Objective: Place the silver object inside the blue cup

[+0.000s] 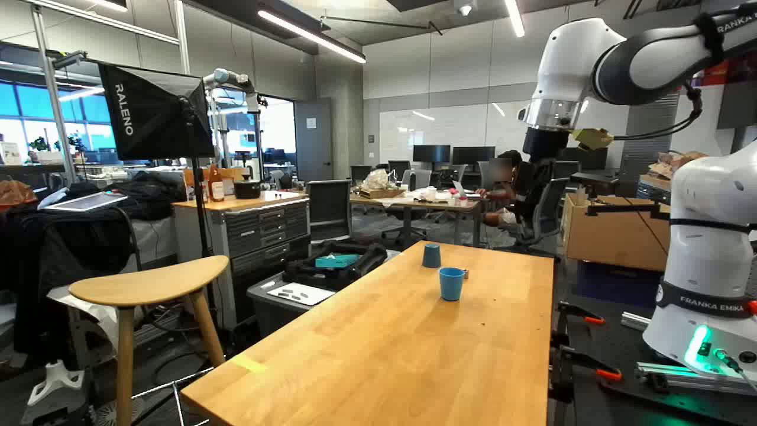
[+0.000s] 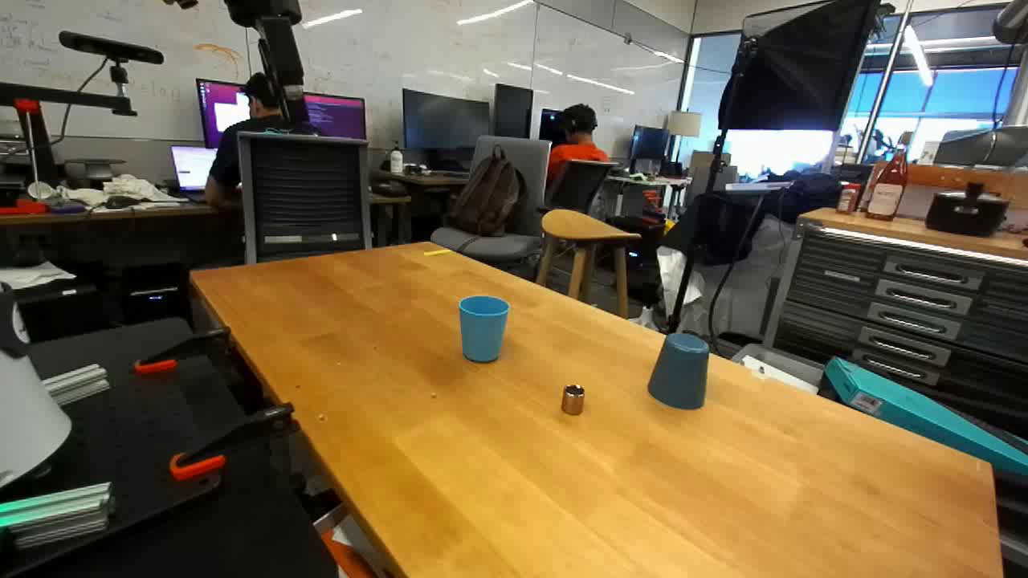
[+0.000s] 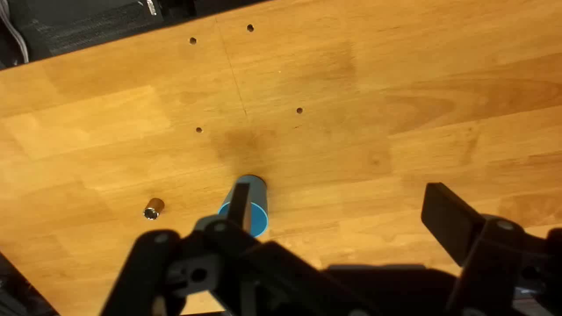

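Observation:
The light blue cup (image 1: 451,285) stands upright, mouth up, on the wooden table. It also shows in an exterior view (image 2: 482,331) and in the wrist view (image 3: 260,193), where a finger hides part of it. The silver object (image 2: 573,400) is a small shiny metal cylinder standing on the table apart from the cup. The wrist view shows it (image 3: 153,208) left of the cup; in an exterior view it (image 1: 466,274) is partly hidden behind the cup. My gripper (image 3: 338,197) is open and empty, high above the table. It also hangs at the top of an exterior view (image 2: 283,76).
A darker blue cup (image 2: 679,372) stands upside down on the table (image 2: 450,466), near the silver object; it also shows in an exterior view (image 1: 432,255). Clamps with orange tips (image 2: 197,466) grip the table edge on the robot's side. A stool (image 1: 154,281) stands beside the table.

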You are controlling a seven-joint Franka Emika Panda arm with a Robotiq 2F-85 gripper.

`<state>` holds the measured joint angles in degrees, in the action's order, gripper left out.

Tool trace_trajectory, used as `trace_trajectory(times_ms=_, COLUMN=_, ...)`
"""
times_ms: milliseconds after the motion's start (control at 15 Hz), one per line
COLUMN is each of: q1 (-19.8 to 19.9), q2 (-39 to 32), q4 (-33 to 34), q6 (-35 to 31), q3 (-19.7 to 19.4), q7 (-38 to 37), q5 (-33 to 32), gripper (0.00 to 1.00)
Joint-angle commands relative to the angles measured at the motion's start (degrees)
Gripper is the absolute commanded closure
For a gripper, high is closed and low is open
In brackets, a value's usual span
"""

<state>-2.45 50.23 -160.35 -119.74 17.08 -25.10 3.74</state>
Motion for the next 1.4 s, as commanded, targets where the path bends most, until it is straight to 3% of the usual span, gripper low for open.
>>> trace_trajectory(times_ms=0, q1=-0.3, q2=-0.1, q4=0.1, q6=0.1, q3=-0.3, q7=-0.2, q5=-0.3, gripper=0.0)
trace_trajectory(times_ms=267, q1=-0.3, q2=-0.1, q4=0.1, q6=0.1, q3=-0.3, q7=-0.2, q5=-0.3, gripper=0.0)
trace_trajectory(times_ms=400, q1=1.2, q2=-3.0, q4=2.1, q6=-0.8, q3=-3.5, q7=1.5, q5=0.5, gripper=0.0)
trace_trajectory(times_ms=467, q1=3.6, q2=-6.9, q4=4.5, q6=-1.6, q3=-7.1, q7=3.2, q5=0.7, gripper=0.0)
trace_trajectory(times_ms=800, q1=11.1, q2=-20.5, q4=10.9, q6=-6.9, q3=-17.3, q7=3.2, q5=2.0, gripper=0.0)
trace_trajectory(times_ms=1067, q1=14.5, q2=-34.1, q4=15.3, q6=-16.1, q3=-22.5, q7=0.9, q5=5.0, gripper=0.0)
trace_trajectory(times_ms=1333, q1=14.9, q2=-48.5, q4=21.1, q6=-28.1, q3=-25.8, q7=-0.8, q5=11.7, gripper=0.0)
